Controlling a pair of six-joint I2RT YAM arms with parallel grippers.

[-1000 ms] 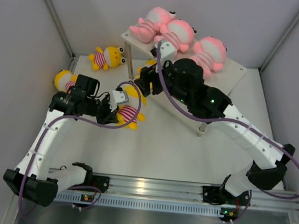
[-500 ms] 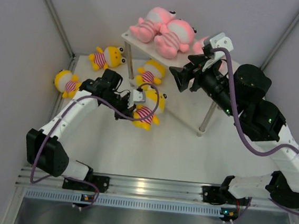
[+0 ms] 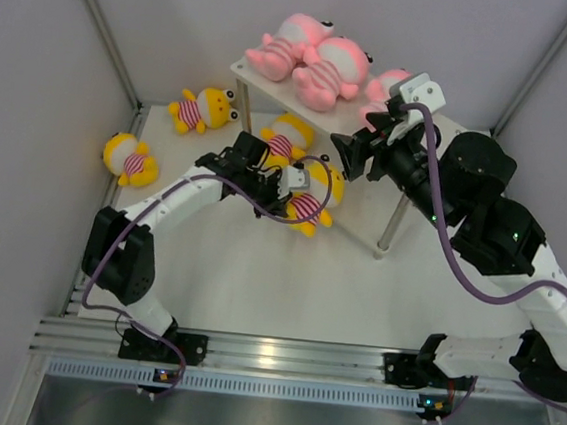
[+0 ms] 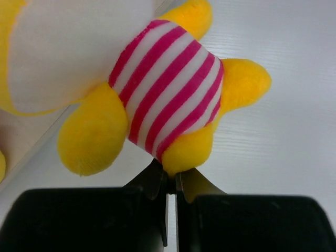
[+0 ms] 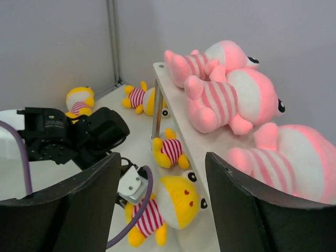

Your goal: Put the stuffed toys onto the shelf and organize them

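The white shelf [image 3: 444, 136] stands at the back; three pink toys [image 3: 329, 68] lie on its top board, also in the right wrist view [image 5: 236, 100]. My left gripper [image 3: 288, 186] is shut on a leg of a yellow toy [image 4: 168, 100], holding it low at the shelf's front edge [image 5: 178, 123], head toward the shelf [image 5: 184, 202]. Another yellow toy [image 3: 287, 138] lies under the top board by a leg [image 5: 169, 149]. Two more yellow toys lie on the table at the left [image 3: 205, 109] [image 3: 131, 157]. My right gripper [image 3: 350, 151] is open and empty above the shelf's front edge.
Thin metal shelf legs stand at the front right [image 3: 395, 223] and back left [image 3: 240, 103]. Grey enclosure walls close in the left, back and right. An aluminium rail [image 3: 270, 357] runs along the near edge.
My left arm has carried the yellow toy to the right, up to the shelf's front edge. My right arm rose higher above the shelf's front edge and now hovers.
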